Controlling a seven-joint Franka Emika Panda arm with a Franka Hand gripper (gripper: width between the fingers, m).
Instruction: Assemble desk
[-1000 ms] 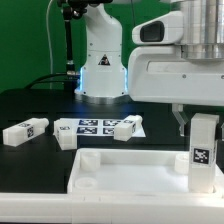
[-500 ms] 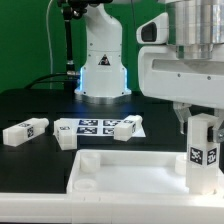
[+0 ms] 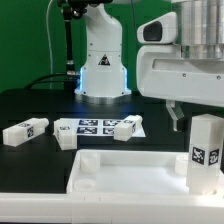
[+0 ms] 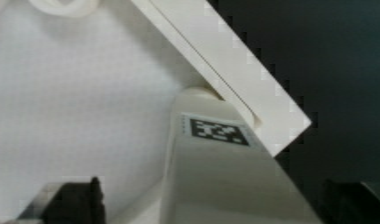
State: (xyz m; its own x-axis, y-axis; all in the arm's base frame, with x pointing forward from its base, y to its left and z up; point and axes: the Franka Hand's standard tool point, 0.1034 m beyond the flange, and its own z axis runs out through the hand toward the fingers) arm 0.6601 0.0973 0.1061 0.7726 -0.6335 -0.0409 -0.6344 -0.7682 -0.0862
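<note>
The white tray-like tabletop [image 3: 130,172] lies at the front of the black table. One white block leg [image 3: 207,152] with a tag stands upright in its corner at the exterior view's right. My gripper [image 3: 203,117] is just above and around the leg's top, with one dark finger [image 3: 178,116] showing beside it. In the wrist view the leg [image 4: 231,175] rises between my two dark fingers [image 4: 71,200], with a gap on each side, so my gripper [image 4: 205,205] is open. The tabletop's rim [image 4: 222,70] runs diagonally behind the leg.
Loose white legs lie behind the tabletop: one at the exterior view's left [image 3: 25,131], a short one [image 3: 65,139], and one [image 3: 126,128] on the marker board [image 3: 92,126]. The robot's base [image 3: 102,70] stands at the back.
The upright leg has turned a little and still sits in about the same place. The hand above it has turned as well.
</note>
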